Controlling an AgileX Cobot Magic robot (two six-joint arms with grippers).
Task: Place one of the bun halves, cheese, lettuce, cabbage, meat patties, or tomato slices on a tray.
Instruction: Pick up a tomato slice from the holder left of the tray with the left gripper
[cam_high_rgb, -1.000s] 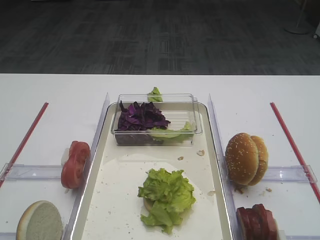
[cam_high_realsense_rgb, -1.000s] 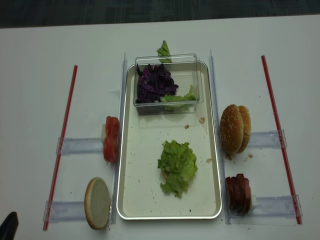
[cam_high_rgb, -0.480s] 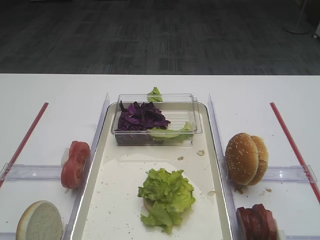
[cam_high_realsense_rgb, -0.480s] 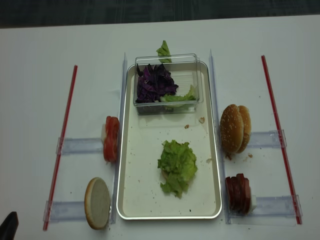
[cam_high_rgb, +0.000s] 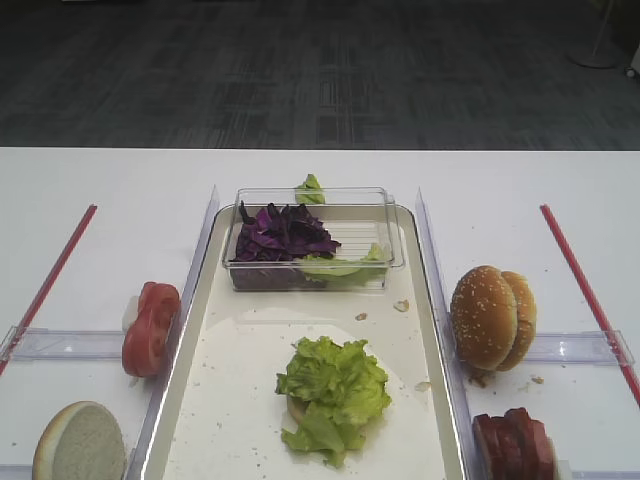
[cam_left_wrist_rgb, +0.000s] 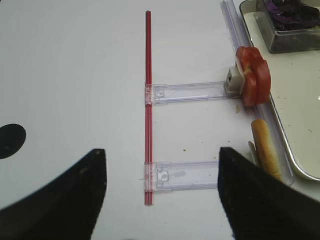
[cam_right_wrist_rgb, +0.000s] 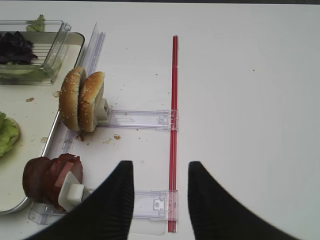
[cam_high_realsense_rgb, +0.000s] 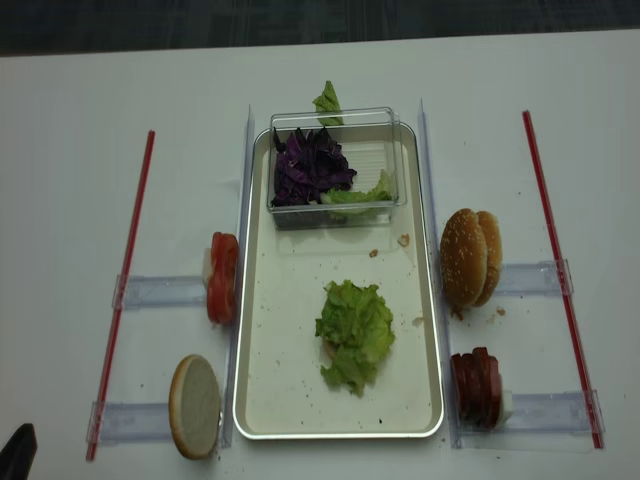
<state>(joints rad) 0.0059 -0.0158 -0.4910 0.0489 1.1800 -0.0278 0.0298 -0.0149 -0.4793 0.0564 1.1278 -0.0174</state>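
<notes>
The tray (cam_high_realsense_rgb: 340, 433) lies in the middle, with a clump of lettuce (cam_high_realsense_rgb: 355, 333) on its floor. At its far end sits cabbage (cam_high_realsense_rgb: 312, 165) in a clear box. Left of the tray are tomato slices (cam_high_realsense_rgb: 222, 277) and a pale cut bun half (cam_high_realsense_rgb: 195, 405). Sesame bun halves (cam_high_realsense_rgb: 470, 257) and meat patties (cam_high_realsense_rgb: 478, 386) stand to its right. Cheese is out of view. My left gripper (cam_left_wrist_rgb: 161, 150) hovers open and empty over the table left of the pale bun (cam_left_wrist_rgb: 265, 147). Right of the patties (cam_right_wrist_rgb: 50, 177), my right gripper (cam_right_wrist_rgb: 161, 164) is open and empty.
Red strips (cam_high_realsense_rgb: 125, 280) (cam_high_realsense_rgb: 558, 270) run along both sides, joined to clear plastic holder rails (cam_high_realsense_rgb: 160, 291) (cam_high_realsense_rgb: 545, 408). A loose lettuce leaf (cam_high_realsense_rgb: 327, 99) lies behind the box. Crumbs dot the tray floor. The table's far edge (cam_high_rgb: 320, 149) runs across the back.
</notes>
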